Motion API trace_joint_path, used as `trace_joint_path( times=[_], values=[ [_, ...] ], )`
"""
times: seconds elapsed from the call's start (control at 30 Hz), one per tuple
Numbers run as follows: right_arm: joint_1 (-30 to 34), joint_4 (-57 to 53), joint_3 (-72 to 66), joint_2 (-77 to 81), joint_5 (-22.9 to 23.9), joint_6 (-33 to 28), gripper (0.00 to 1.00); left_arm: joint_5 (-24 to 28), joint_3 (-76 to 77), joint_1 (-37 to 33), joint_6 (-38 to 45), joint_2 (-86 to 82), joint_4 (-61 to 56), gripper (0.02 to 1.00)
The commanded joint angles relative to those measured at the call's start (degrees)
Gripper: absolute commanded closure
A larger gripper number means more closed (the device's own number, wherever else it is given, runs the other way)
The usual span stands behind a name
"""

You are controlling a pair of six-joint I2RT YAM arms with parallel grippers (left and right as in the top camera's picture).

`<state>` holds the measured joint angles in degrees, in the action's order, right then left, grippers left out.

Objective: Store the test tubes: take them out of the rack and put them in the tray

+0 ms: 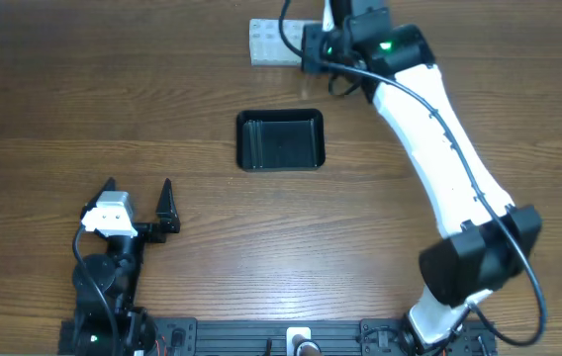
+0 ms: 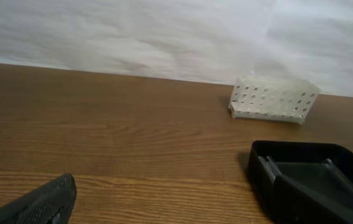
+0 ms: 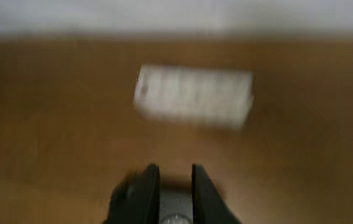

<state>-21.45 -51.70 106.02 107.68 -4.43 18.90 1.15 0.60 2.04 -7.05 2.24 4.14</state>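
a black tray (image 1: 281, 158) is seen near the middle of the wooden table (image 1: 113, 89). it is rectangular with rounded corners, raised walls and a glossy, plastic-looking surface. nothing can be made out lying in it from above. in the left wrist view its dark wall (image 2: 288, 193) is shown with pale glints along the inner edges.

a white rack (image 1: 269, 42) is set at the far edge of the table, well apart from the tray. it is a long, low block whose side is pierced with rows of small round holes (image 2: 270, 99). whether tubes are standing in it cannot be told. its right end is covered from above by the right arm.

the right gripper (image 3: 174, 171) is held above the table just before the rack. its dark fingers are drawn narrow and closed on a pale, slender test tube (image 3: 175, 204). the tube is seen from above as a thin white stick (image 1: 327, 12) beside the rack.

the left gripper (image 1: 139, 188) is parked near the left arm's base, well apart from the tray and the rack. its black fingers are spread wide, with nothing between them.

the table is covered in brown wood grain running across.
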Motion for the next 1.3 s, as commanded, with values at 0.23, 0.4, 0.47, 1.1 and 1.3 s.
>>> trace_joint_path(
  times=[0.23,0.4,0.47,1.1,1.3],
  values=[
    [-1.2,-3.0,-0.1,12.9,-8.2,2.2,0.991,0.8,-0.3,-0.4,0.6,-0.3,0.2,0.020],
    [-1.4,-2.1,-0.1,15.8,-8.3,3.4,0.989,0.8,-0.3,-0.4,0.6,-0.3,0.2,0.018],
    [-1.6,-2.1,-0.1,16.1,-8.7,3.4,0.989,0.8,-0.3,-0.4,0.6,-0.3,0.2,0.018],
    [-3.3,-1.6,-0.1,18.9,-7.0,3.4,0.989,0.8,-0.3,-0.4,0.6,-0.3,0.2,0.018],
    [-3.3,-1.5,-0.1,19.0,-6.0,3.4,0.989,0.8,-0.3,-0.4,0.6,-0.3,0.2,0.018]
  ],
)
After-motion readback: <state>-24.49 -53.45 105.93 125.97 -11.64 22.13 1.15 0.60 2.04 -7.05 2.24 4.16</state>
